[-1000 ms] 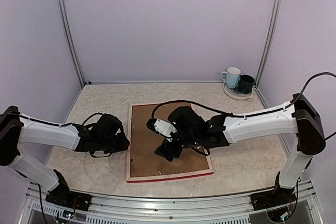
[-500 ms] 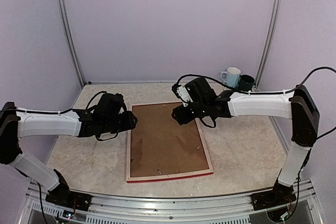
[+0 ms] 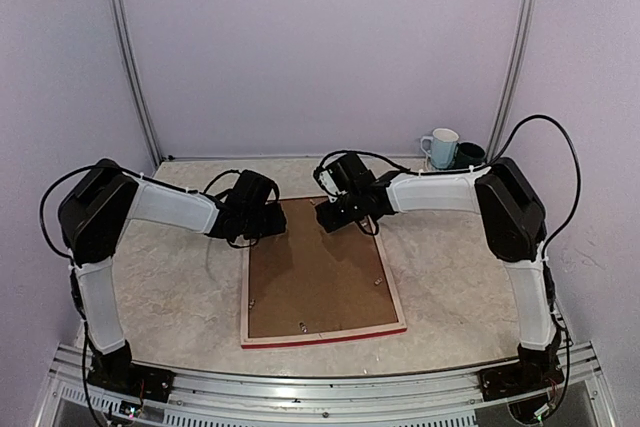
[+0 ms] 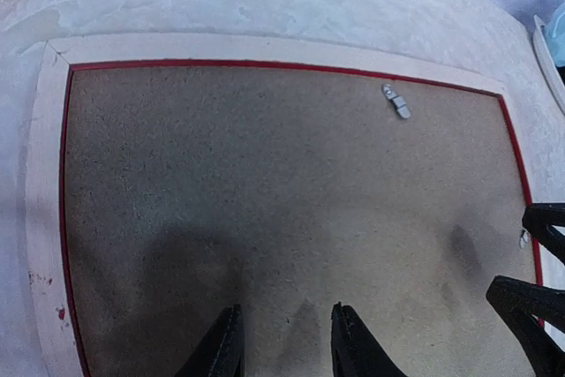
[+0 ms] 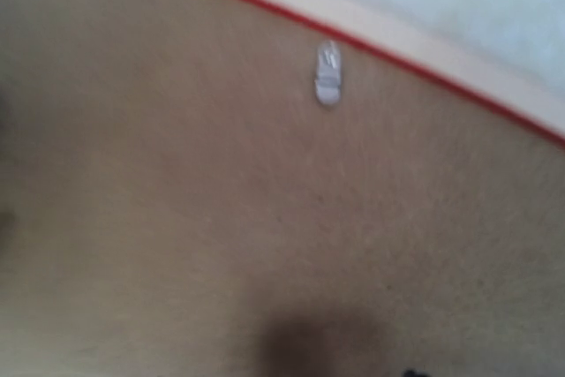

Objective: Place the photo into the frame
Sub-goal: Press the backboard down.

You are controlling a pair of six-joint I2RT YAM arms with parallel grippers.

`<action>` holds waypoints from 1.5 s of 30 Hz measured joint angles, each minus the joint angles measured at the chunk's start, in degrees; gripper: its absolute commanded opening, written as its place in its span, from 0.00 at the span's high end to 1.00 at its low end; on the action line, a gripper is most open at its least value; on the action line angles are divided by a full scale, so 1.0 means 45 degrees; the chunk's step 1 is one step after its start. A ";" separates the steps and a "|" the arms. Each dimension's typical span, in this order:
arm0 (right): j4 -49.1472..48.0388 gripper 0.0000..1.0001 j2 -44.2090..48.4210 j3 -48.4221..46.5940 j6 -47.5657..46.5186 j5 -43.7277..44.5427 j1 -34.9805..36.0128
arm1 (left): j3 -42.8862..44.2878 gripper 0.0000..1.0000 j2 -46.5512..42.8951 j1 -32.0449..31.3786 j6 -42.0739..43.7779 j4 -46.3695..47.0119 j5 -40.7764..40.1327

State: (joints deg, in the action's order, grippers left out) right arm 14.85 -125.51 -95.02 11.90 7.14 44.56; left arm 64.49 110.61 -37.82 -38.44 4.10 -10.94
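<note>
The left gripper (image 4: 284, 315) hovers low over the upper left part of a brown backing board (image 3: 315, 277). Its two fingers stand a little apart and hold nothing. At the right edge of the left wrist view, the right gripper (image 4: 508, 249) also shows its fingers parted and empty, close over the board's upper right part. The right wrist view is blurred and does not show its own fingers.

The board sits inside the frame (image 3: 243, 297), which lies face down in the middle of the marbled table (image 3: 170, 277), pale wood back upward with a thin red line around the board. A small metal tab (image 4: 396, 101) lies on the board near its top edge. The photo is not visible, and whether it lies under the board cannot be told. Two mugs (image 3: 452, 154) stand at the upper right.

Both grippers work close together at the top edge, so they could bump each other. A fingertip catching the tab or pushing sideways on the board could drag the light frame across the table.
</note>
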 measured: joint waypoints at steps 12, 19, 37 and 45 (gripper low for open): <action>0.0146 0.45 -0.1088 -0.0253 0.0321 -0.0976 -0.0826 | 0.1622 0.72 0.1695 0.0272 0.0044 -0.0699 0.0457; 0.0160 0.44 -0.1088 -0.0233 0.0262 -0.1205 -0.0889 | 0.1671 0.72 0.1724 0.0306 0.0049 -0.0753 0.0549; 0.0646 0.39 -0.1030 -0.1894 0.0253 -0.1185 -0.1054 | 0.2225 0.70 0.1069 0.1880 0.0083 -0.0121 0.0622; 0.0350 0.39 -0.2676 -0.2681 0.0228 -0.1268 -0.1277 | 0.3303 0.70 0.3045 0.1579 0.0301 -0.0282 0.0481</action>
State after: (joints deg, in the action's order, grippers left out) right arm 16.43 -137.56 -107.09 12.93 1.43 38.81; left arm 79.35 124.31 -30.72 -37.08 2.83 -8.78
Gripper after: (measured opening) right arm 0.609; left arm 0.297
